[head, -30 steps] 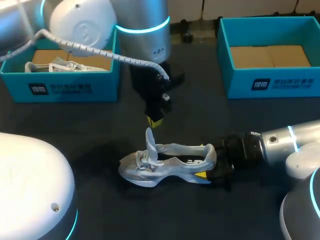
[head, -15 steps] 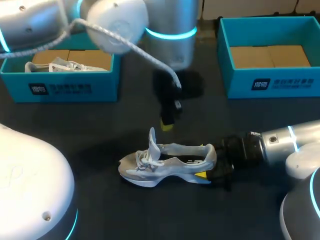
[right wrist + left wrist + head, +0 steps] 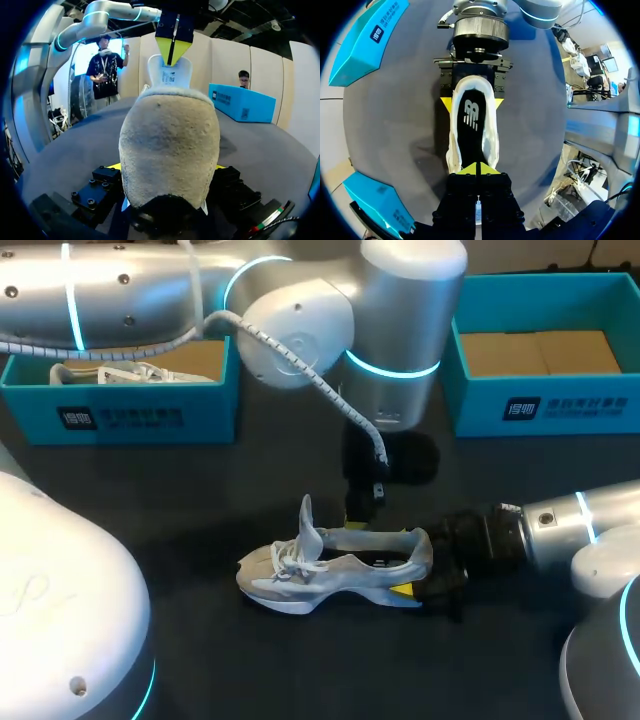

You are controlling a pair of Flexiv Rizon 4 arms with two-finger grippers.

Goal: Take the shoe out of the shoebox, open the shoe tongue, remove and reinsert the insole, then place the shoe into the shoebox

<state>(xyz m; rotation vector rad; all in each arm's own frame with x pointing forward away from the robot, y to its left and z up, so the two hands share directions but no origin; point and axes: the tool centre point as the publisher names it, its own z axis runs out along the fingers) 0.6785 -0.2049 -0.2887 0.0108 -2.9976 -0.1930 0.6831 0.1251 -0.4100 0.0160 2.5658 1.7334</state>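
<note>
1. Standing well behind the shoe (image 3: 335, 575), two blue shoeboxes wait. The toe-side shoebox (image 3: 150, 418) has another shoe (image 3: 140, 373) in it, and the heel-side shoebox (image 3: 480, 405) shows only its cardboard floor. I think this step does not need them.
2. The shoe rests on its sole on the dark table (image 3: 200, 500), outside both boxes.
3. The right gripper (image 3: 425, 580) clamps the shoe's heel, with one yellow tip on each side of it. This hold needs to be firm, so that the shoe does not rise together with the insole.
4. The left gripper (image 3: 476, 169) hangs just above the shoe's opening, its fingers pressed together with nothing between them. From this I judge that the step in hand is taking out the insole. The fingers should open only narrowly, so that they fit inside the collar, and then go straight down.
5. The black insole (image 3: 472, 122) lies flat inside the shoe. It seems best to pinch its edge near the heel and peel it up slowly.
6. The tongue (image 3: 170, 75) stands upright at the front of the opening. The fingers should stay clear of it and of the laces (image 3: 290, 560).
</note>
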